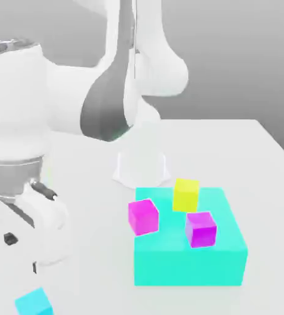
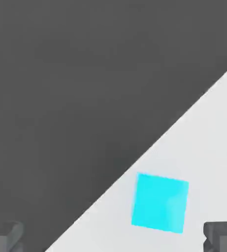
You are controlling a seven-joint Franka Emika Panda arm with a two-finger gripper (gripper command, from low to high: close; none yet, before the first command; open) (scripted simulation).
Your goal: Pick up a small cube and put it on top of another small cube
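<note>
Ext. view: small cyan cube [image 1: 33, 303] down at near-left corner of white table [image 1: 255, 154], partly cut by frame edge, sitting alone, well apart from the rest. Over on the right, big cyan block [image 1: 190, 252] resting on the tabletop w/ three small cubes around its top: yellow cube [image 1: 186, 195] at far edge of the block, upright, looks to sit on top surface; purple cube [image 1: 201, 229] nearer, on top face, twisted a bit; magenta cube [image 1: 143, 216] at block's left edge, tilted, looks to lean against or overhang the side, can't tell exact contact. Yellow and purple near each other, not touching; magenta just left of both. White arm [image 1: 27, 123] bulking up the left and centre of ext. view, wrist and hand low on the left, above the cyan cube's corner of the table. Hand view: gripper [image 2: 113, 237] spread wide, two dark fingertips [image 2: 4, 236] far apart at opposite sides, nothing between them, gripping nothing. Cyan cube [image 2: 160, 203] seen from above btw the tips but closer to one, lying flat on white surface near the table edge, dark floor [image 2: 76, 88] beyond. No contact btw fingers and cube.
</note>
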